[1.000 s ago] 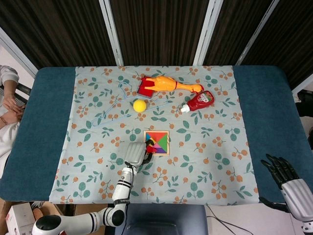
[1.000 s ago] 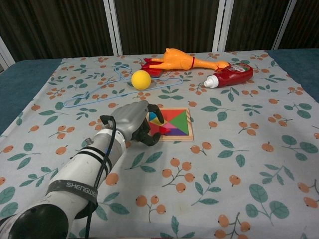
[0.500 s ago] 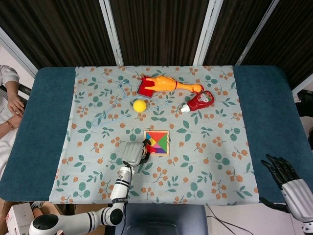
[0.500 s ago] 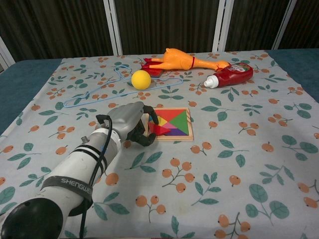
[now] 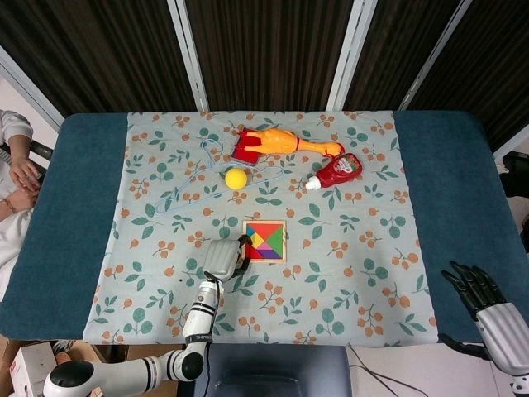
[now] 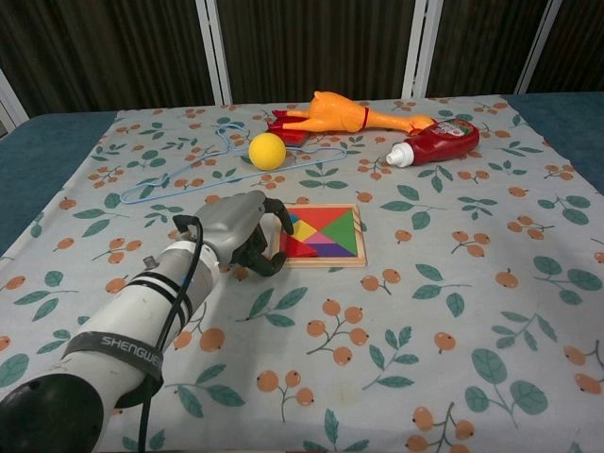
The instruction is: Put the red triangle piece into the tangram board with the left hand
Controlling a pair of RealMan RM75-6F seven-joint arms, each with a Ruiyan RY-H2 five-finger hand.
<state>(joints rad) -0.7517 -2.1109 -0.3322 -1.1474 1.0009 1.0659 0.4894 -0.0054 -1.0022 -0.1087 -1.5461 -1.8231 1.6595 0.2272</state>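
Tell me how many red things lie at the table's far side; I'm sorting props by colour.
2: the ketchup bottle at far right, lying on its side, and a flat red item partly under the rubber chicken. More may be hidden beneath the chicken.

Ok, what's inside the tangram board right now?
The tangram board holds coloured pieces: orange, green, yellow, purple, and a red triangle at its near left corner. The left hand's fingers hide the left edge.

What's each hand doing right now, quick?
Left hand: fingers curled, holding nothing, beside the tangram board.
Right hand: open, holding nothing.
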